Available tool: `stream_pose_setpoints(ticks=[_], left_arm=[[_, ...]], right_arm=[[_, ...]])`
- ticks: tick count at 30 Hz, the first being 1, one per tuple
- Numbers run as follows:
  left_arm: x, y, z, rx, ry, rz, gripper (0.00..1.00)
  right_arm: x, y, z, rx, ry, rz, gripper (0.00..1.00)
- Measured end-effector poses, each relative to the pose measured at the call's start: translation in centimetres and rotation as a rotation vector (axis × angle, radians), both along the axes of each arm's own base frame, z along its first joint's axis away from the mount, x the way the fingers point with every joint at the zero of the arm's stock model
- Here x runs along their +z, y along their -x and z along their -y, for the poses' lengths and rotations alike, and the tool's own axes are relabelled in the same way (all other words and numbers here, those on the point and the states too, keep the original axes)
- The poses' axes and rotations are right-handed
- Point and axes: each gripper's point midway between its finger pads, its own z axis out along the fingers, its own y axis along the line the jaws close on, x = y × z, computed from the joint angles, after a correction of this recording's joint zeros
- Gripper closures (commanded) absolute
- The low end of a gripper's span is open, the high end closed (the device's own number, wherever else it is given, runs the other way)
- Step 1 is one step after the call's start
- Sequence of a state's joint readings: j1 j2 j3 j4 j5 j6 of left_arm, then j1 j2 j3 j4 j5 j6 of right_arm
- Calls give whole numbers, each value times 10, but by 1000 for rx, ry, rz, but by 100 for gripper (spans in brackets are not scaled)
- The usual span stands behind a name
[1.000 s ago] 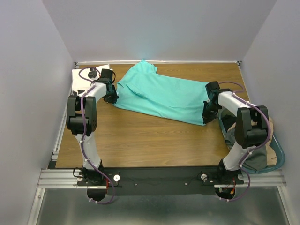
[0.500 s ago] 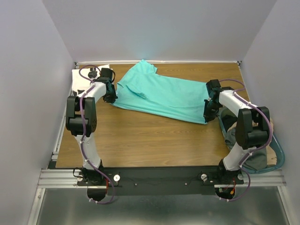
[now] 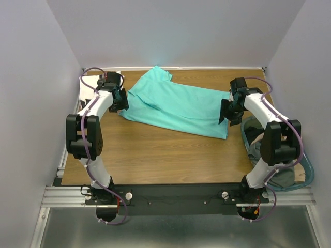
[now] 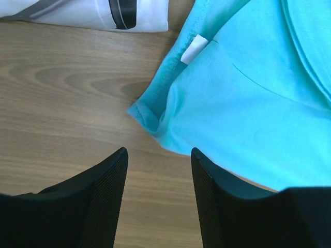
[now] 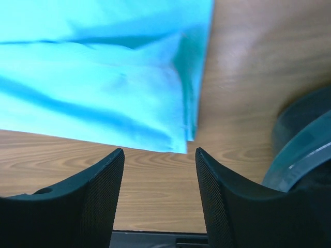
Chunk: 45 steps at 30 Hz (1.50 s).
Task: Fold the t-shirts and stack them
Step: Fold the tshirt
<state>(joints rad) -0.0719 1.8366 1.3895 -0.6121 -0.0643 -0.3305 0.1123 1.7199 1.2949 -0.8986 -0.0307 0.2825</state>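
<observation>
The turquoise t-shirt (image 3: 176,106) lies spread across the desk (image 3: 155,155). Its label end is just ahead of the left gripper (image 4: 158,155) and its opposite corner just ahead of the right gripper (image 5: 159,155). Both grippers stand apart, holding nothing. The white t-shirt (image 4: 93,13) lies beside the label end.

You're looking at a robot lab bench: plain white panels (image 3: 181,31) box in a wood-topped table (image 3: 155,150), with an aluminium rail (image 3: 62,195) along its near edge.

The left arm (image 3: 101,102) reaches far-left, the right arm (image 3: 261,109) far-right, elbows raised. The left gripper (image 4: 158,155) and right gripper (image 5: 159,152) point down, jaws apart.
</observation>
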Motion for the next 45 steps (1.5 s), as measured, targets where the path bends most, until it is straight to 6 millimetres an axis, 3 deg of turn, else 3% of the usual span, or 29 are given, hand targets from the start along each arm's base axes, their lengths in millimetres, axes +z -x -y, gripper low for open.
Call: stream_pose_setpoints(ticks=[4, 9, 15, 20, 22, 25, 31, 35, 45], left_arm=[[21, 0, 3, 7, 14, 38, 38], [36, -10, 29, -31, 110, 95, 38], [41, -33, 102, -173, 225, 121, 38], [21, -47, 173, -300, 260, 91, 38], [9, -46, 185, -318, 259, 60, 38], [-3, -40, 181, -300, 245, 15, 38], [-9, -41, 162, -242, 207, 7, 38], [-14, -24, 151, -205, 193, -19, 37], [-12, -37, 156, -207, 213, 28, 37]], right_arm=[[15, -15, -14, 27, -76, 56, 34], [16, -22, -32, 61, -168, 74, 34], [-1, -30, -44, 78, -226, 54, 34], [-9, -33, -47, 82, -240, 47, 34], [-8, -35, -47, 83, -242, 52, 34], [-8, -36, -47, 84, -243, 60, 34], [-8, -38, -48, 84, -243, 65, 34], [-11, -36, -47, 83, -243, 59, 33], [-11, -36, -48, 76, -246, 58, 33]])
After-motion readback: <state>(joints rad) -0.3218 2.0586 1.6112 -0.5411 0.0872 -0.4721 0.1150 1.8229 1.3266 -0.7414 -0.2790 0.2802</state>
